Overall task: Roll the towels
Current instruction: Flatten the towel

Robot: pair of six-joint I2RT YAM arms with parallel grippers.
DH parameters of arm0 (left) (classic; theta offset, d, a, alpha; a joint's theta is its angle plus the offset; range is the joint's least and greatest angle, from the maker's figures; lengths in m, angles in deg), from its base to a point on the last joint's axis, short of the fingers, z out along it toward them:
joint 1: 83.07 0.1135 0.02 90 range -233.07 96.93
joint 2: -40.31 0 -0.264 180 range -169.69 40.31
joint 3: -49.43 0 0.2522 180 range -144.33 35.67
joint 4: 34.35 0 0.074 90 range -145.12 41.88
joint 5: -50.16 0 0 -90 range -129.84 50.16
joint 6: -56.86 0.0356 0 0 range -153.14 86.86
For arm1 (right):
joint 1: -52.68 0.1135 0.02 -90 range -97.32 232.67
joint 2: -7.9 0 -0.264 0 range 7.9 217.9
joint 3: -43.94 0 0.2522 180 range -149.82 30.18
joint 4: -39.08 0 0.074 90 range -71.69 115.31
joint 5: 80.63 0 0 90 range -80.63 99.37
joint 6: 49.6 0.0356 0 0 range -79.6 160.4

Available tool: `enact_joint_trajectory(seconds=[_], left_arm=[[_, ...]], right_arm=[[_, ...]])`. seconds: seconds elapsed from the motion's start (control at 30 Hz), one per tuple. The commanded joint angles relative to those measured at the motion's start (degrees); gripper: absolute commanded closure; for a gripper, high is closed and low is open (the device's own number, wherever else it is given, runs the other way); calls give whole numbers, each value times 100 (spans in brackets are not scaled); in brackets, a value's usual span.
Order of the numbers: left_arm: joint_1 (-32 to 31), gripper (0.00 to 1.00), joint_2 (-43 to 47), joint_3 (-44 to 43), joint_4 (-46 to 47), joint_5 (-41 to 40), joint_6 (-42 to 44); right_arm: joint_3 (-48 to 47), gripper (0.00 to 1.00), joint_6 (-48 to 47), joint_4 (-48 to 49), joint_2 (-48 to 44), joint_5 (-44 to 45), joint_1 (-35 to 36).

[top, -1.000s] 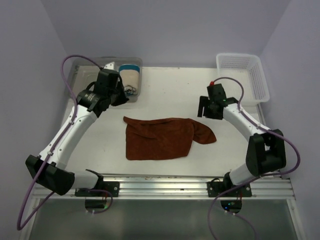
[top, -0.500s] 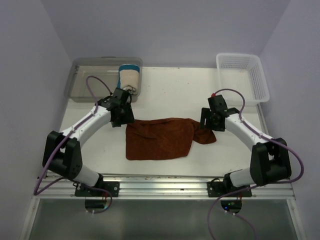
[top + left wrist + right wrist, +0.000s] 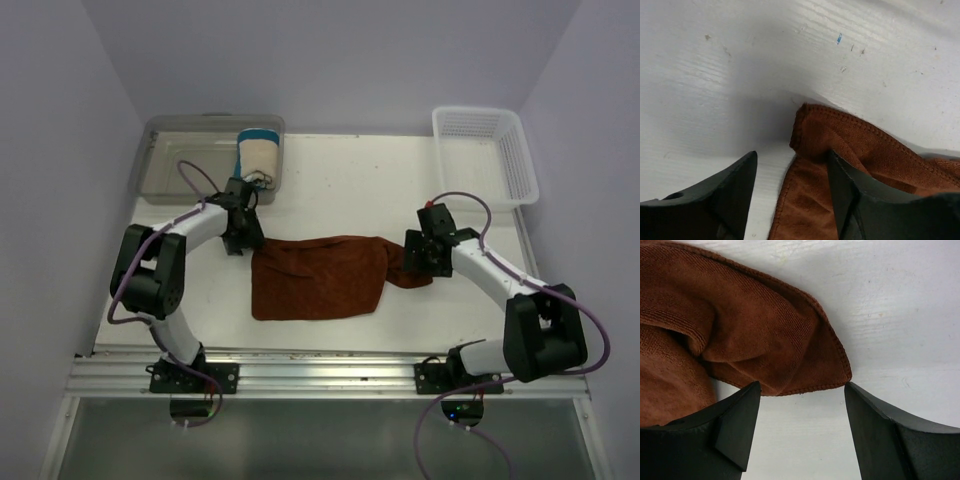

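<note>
Well, the plain rust-brown cloth towel (image 3: pixel 320 278) is lying rumpled and partly folded over itself in the middle of the white table (image 3: pixel 340 180), not rolled yet. Both arms are reaching down to it, 1 at each far corner. The left gripper (image 3: pixel 243 238) is sitting at the far left corner with its jaws spread, and the hemmed corner is poking up between its 2 dark fingers (image 3: pixel 725 195) without being pinched. The right gripper (image 3: pixel 415 258) is hanging over the bunched right tip, jaws also spread, with the pointed corner lying between them and nothing clamped.

I'd say the step in hand is taking hold of the 2 corners so the cloth can be pulled flat before rolling. The next move is probably asking each gripper to drop a touch and nip only the top hem, not the layers folded beneath.

Meanwhile the cream towel with the blue edge (image 3: pixel 259 155) is standing as a roll in the clear plastic bin (image 3: pixel 180 160) at the far left, looking done. I'm seeing no brand or label, and the marks on that roll are too small to read.
</note>
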Motion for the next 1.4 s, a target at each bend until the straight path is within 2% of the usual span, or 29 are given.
enact_joint_trajectory(seconds=[0.0, 0.1, 0.13, 0.27, 0.37, 0.5, 0.6, 0.67, 0.7, 0.73, 0.8, 0.97, 1.07, 1.13, 1.3, 1.37], left_arm=[[-7, 41, -133, -260, 417, 275, 22], [-7, 81, -151, -374, 453, 389, 49], [-7, 100, -142, -392, 435, 450, 66], [-7, 100, 287, -313, 383, 275, 119], [2, 100, 552, -260, 348, 257, 180], [2, 100, 640, -313, 330, 398, 207], [2, 100, 614, -339, 321, 503, 198], [2, 100, 614, -339, 312, 547, 190], [2, 100, 614, -339, 312, 539, 189], [2, 100, 632, -348, 312, 547, 189], [2, 100, 667, -426, 251, 547, 207], [2, 100, 781, -839, -99, 477, 347], [72, 100, 1008, -1410, -425, 442, 540], [142, 100, 1263, -1937, -583, 433, 690], [660, 100, 1598, -3516, -1252, 547, 988], [880, 100, 1677, -3941, -1479, 705, 1085]], right_arm=[[49, 28, 139, 127, -140, 14, 0], [23, 29, 165, 127, -35, 207, -34], [5, 28, 174, 57, 0, 199, -209], [137, 32, 226, 267, 150, -162, -746], [146, 36, 209, 337, 282, -126, -791], [260, 41, 261, 680, 387, -495, -791], [286, 52, 262, 864, 633, -654, -791], [313, 63, 297, 926, 739, -671, -791], [339, 70, 314, 944, 774, -671, -782], [348, 87, 340, 944, 748, -637, -790], [270, 100, 385, 883, 661, -497, -782], [-362, 100, 350, 181, -138, 293, -791], [-1100, 100, 236, -312, -771, 811, -790], [-1776, 100, 96, -627, -1122, 1050, -799], [-3523, 100, -151, -1279, -1247, 1683, -808], [-3922, 100, -230, -1429, -1291, 1745, -826]])
